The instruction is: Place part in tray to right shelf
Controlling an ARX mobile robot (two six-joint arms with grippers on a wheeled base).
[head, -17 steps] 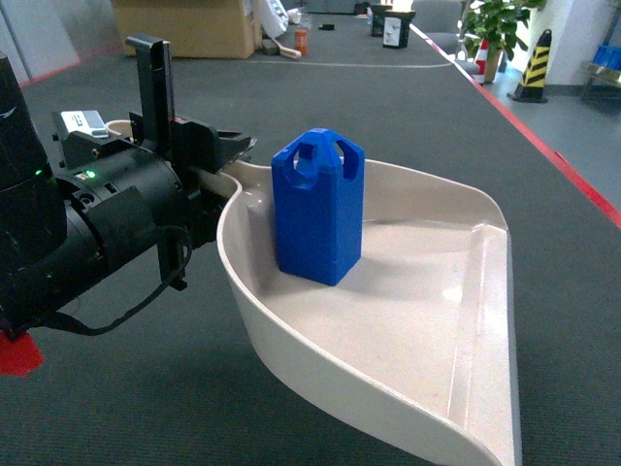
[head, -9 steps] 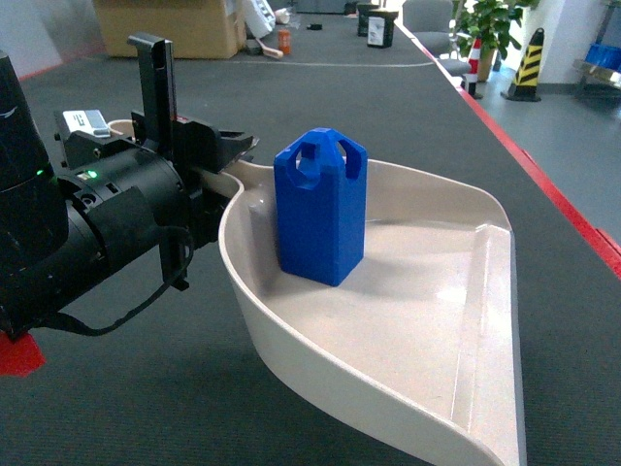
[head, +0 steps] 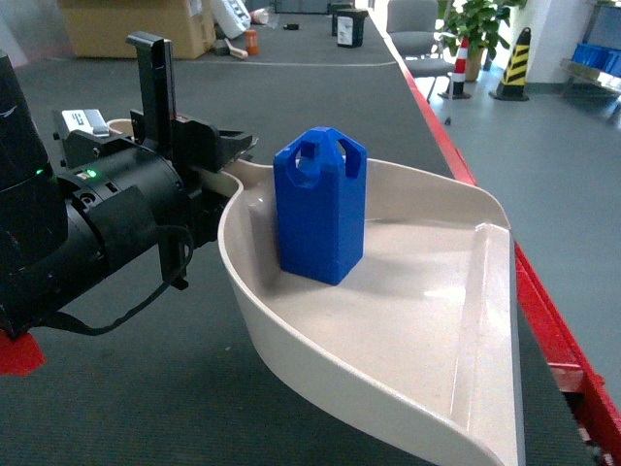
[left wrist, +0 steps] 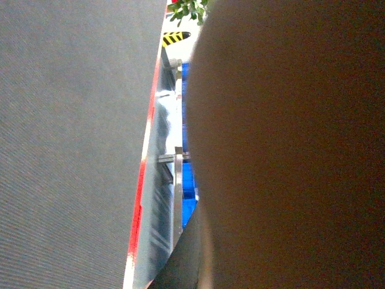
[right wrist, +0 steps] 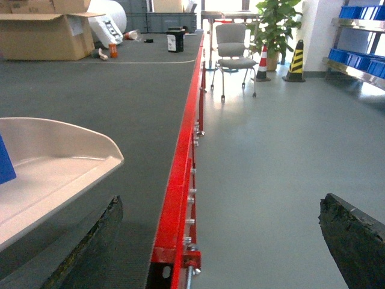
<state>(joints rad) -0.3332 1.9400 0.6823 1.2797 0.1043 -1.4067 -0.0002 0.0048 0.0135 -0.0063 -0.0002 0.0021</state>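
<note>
The blue part [head: 320, 209] stands upright in the back of the cream tray [head: 427, 359], in the head view. My left gripper [head: 215, 163] is shut on the tray's handle at the left and holds it level above the dark table top. In the left wrist view the tray's underside [left wrist: 289, 150] fills the right side, and my fingers are hidden. My right gripper [right wrist: 219, 247] is open with nothing between its fingers, to the right of the tray's front corner [right wrist: 54, 162]. The right shelf [right wrist: 361, 36], with blue crates, stands far off at the right.
A red rail [head: 543, 320] runs along the tray's right side, with lighter grey floor beyond it. Farther off are a chair [right wrist: 231, 54], a potted plant [right wrist: 274, 27], a striped post [right wrist: 295, 60] and a cardboard box [right wrist: 45, 33].
The background has slid left in the head view: the red rail now lies close beside the tray's right side. The tray, part and left gripper keep their places in the view.
</note>
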